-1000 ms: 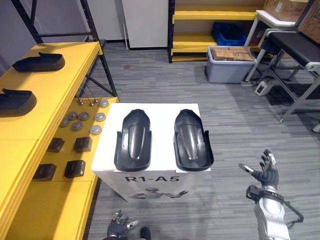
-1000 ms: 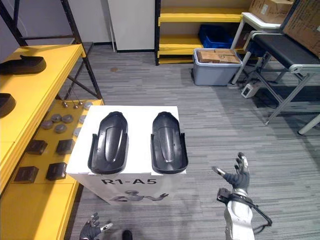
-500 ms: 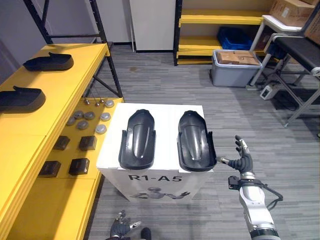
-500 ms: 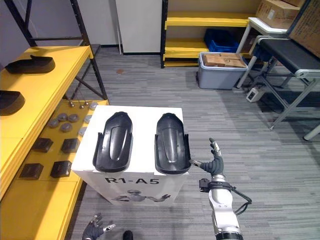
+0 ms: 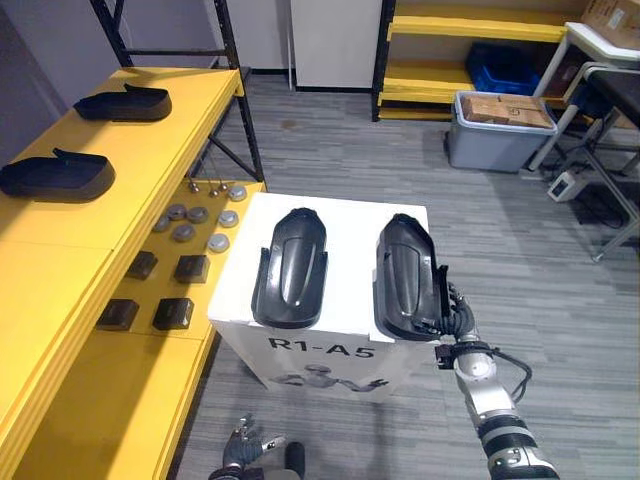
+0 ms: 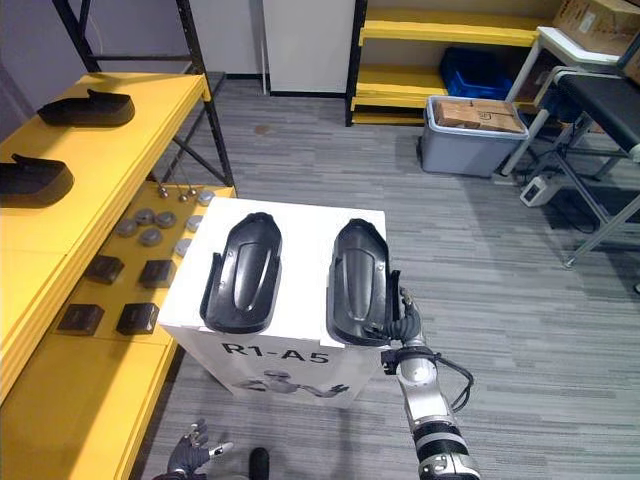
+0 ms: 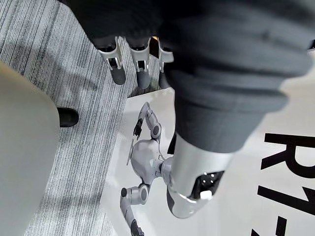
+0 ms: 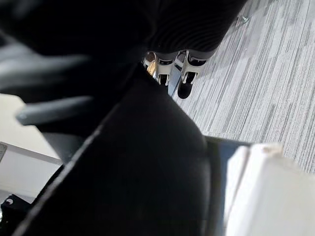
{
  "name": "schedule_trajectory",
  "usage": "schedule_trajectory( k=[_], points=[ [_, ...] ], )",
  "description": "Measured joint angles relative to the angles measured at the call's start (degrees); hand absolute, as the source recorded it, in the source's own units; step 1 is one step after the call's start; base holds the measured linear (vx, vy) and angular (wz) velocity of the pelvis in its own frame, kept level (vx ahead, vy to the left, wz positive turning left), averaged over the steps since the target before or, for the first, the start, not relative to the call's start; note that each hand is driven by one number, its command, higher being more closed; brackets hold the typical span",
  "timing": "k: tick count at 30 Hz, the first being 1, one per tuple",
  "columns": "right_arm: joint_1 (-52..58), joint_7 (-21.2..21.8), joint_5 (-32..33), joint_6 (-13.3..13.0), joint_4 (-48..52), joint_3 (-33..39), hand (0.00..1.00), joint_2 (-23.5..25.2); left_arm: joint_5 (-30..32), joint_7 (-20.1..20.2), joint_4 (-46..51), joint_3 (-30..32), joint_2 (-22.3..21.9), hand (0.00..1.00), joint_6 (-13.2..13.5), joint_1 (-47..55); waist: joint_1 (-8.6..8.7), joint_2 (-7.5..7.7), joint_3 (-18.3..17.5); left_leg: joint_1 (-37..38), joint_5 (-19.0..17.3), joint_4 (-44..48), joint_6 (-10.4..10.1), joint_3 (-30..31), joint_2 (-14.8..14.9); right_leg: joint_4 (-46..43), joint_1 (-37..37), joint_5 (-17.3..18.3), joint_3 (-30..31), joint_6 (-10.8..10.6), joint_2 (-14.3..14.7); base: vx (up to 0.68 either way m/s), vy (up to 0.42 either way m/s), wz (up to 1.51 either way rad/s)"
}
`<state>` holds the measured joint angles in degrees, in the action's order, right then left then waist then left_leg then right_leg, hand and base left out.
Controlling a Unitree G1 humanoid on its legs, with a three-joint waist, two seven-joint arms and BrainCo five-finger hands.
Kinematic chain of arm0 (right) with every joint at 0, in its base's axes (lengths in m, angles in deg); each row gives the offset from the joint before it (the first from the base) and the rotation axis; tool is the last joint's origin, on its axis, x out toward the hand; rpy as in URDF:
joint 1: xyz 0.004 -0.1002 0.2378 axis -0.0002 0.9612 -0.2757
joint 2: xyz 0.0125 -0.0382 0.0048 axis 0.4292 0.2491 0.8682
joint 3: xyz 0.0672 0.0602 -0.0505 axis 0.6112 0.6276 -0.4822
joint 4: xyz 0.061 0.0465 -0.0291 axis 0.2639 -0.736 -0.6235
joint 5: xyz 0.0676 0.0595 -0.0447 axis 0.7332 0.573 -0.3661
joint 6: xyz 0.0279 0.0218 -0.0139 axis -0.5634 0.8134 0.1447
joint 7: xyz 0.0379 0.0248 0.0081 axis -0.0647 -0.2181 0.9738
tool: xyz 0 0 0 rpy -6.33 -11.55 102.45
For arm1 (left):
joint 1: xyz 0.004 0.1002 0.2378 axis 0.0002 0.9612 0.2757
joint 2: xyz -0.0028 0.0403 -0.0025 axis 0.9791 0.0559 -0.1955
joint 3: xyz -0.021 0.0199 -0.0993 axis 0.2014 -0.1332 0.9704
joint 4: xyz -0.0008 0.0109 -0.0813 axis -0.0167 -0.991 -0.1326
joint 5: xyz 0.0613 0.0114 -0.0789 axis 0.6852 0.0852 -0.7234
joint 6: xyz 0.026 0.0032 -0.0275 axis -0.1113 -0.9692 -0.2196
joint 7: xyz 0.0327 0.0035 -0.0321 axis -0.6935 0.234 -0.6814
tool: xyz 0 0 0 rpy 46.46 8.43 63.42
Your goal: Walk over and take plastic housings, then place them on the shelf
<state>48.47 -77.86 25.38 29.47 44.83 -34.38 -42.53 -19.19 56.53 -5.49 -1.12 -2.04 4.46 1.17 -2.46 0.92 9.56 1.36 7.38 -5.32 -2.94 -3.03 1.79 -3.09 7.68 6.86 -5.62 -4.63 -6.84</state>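
Two black plastic housings lie side by side on a white box [image 5: 242,290], the left housing [image 5: 290,268] and the right housing [image 5: 407,277]. My right hand [image 5: 456,312] is up against the right housing's outer edge, its fingers [image 8: 172,73] straight along the black shell, which looms close in the right wrist view. My left hand [image 5: 245,445] hangs low in front of the box with relaxed fingers [image 7: 129,64] and holds nothing. Two more black housings [image 5: 125,102] [image 5: 58,176] rest on the yellow shelf [image 5: 70,270] at my left.
The lower yellow shelf level carries small dark blocks [image 5: 160,300] and grey discs [image 5: 190,215]. A black rack leg [image 5: 240,110] stands beside the box. A grey bin with cardboard [image 5: 497,128], a blue crate [image 5: 505,62] and table legs [image 5: 600,190] stand at the back right.
My right hand has swung left from the open floor to the right housing's edge. The whole picture has shifted as the camera moved. My left hand stays low.
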Motion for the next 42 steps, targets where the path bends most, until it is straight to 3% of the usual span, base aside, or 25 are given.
schedule_trajectory(
  k=[5,13,20,26,32,37,42],
  points=[
    [-1.7,-0.05,6.96,-0.17,-3.07,1.08,1.0,-0.45,-0.3,0.04,-0.04,-0.02,0.48,0.0,-0.03,-0.35,-0.08,0.66,0.4,0.13,-0.06,-0.01,-0.08,0.0,0.02,0.24,0.32,0.04,-0.09,0.02,0.02,0.0,0.0,0.0],
    [-1.04,0.37,8.34,-0.36,-2.21,1.06,1.0,-1.02,-0.43,0.09,0.16,-0.03,1.03,0.0,-0.13,-1.14,-0.08,1.31,0.78,0.28,-0.28,0.0,-0.25,-0.37,0.1,0.57,0.47,0.05,0.22,0.03,0.04,0.0,0.0,0.0],
    [5.83,0.17,2.49,0.3,12.44,2.07,1.0,0.23,-0.45,-0.06,11.91,2.2,-0.07,0.0,-0.44,0.72,-0.15,1.32,0.79,0.2,-0.42,0.03,-0.27,-0.35,0.14,0.59,0.4,0.03,0.33,0.01,0.07,0.0,0.0,0.0],
    [10.03,-3.59,-3.35,0.3,26.63,9.59,1.0,1.58,-0.66,-0.39,28.42,7.21,-3.01,0.0,0.02,4.12,0.4,1.2,0.71,0.02,-0.38,0.08,-0.25,-0.36,0.29,-0.36,-0.33,-0.03,0.36,0.03,0.16,0.0,0.0,0.0],
    [11.77,-6.52,-5.07,0.27,35.93,11.2,1.0,4.72,-3.07,-1.46,42.78,7.87,-5.5,0.0,1.57,5.86,1.04,0.97,0.58,-0.06,-0.24,0.25,-0.08,-0.27,0.26,-0.91,-0.62,-0.05,0.33,0.03,0.14,-0.01,0.0,0.0],
    [11.74,-8.52,-8.63,0.2,41.11,9.05,1.0,6.58,-5.07,-1.66,51.9,5.15,-6.15,0.0,3.12,5.56,1.25,-0.02,-0.01,0.03,-0.1,0.27,0.1,-0.17,0.17,-1.64,-0.82,-0.06,0.32,0.02,0.01,-0.02,0.0,0.01],
    [11.39,-9.34,-13.9,0.12,42.94,2.77,1.0,7.37,-5.08,-1.96,54.15,-3.6,-5.54,0.0,3.85,1.69,1.47,-1.2,-0.73,0.13,0.24,0.26,0.29,-0.21,0.13,-1.67,-0.74,-0.08,0.34,-0.01,-0.03,-0.04,-0.005,0.0]
  ],
)
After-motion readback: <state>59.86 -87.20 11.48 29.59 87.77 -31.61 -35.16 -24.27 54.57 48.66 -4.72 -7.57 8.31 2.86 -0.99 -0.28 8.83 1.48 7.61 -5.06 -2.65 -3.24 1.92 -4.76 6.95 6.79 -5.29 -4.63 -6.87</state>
